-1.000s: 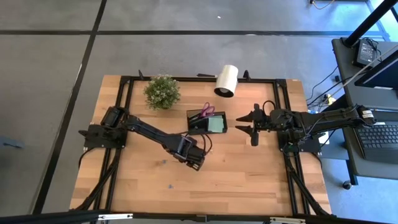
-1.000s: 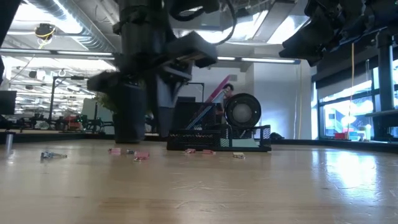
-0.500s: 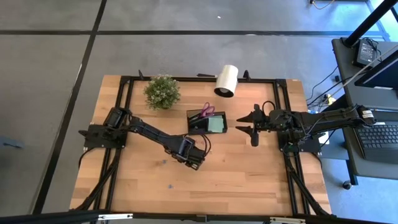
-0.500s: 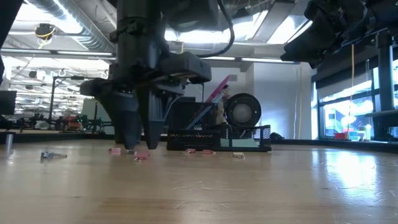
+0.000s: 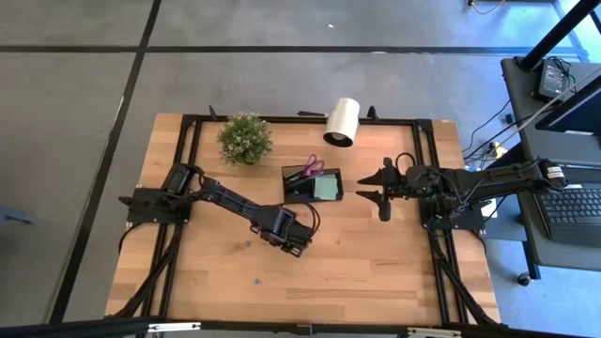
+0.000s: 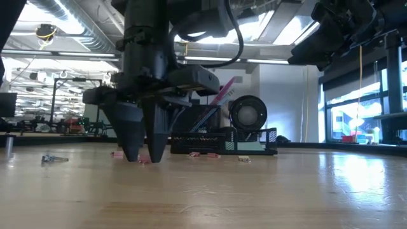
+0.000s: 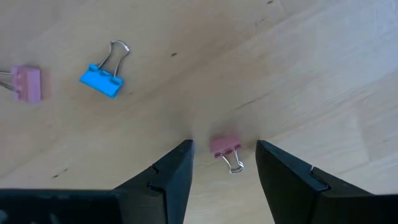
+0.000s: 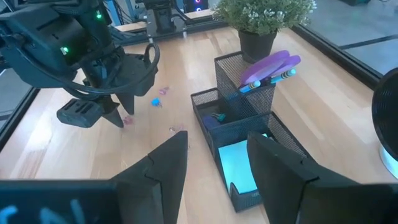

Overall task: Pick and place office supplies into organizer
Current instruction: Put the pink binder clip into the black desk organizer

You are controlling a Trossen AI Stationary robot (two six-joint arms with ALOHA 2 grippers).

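High view: left gripper (image 5: 293, 246) points down at mid-table (image 5: 376, 272), w/ black mesh organizer (image 5: 314, 184) nearer the far edge; purple-handled scissors (image 5: 311, 167) and green sticky-note pad (image 5: 327, 189) inside. Right gripper (image 5: 376, 191) hovers beside organizer, toward right edge, part-open, empty.

Low view: left fingers' tapered tips sit at the wood, small pink clips beside them.

Left wrist view: jaws part-open, straddling a pink binder clip (image 7: 226, 149) w/ wire loop, not gripping. Blue binder clip (image 7: 103, 74) and another pink one (image 7: 25, 83) lie apart on smooth grained wood.

Right wrist view: dark fingers (image 8: 163, 171) spread, nothing between; scissors stand in taller compartment.
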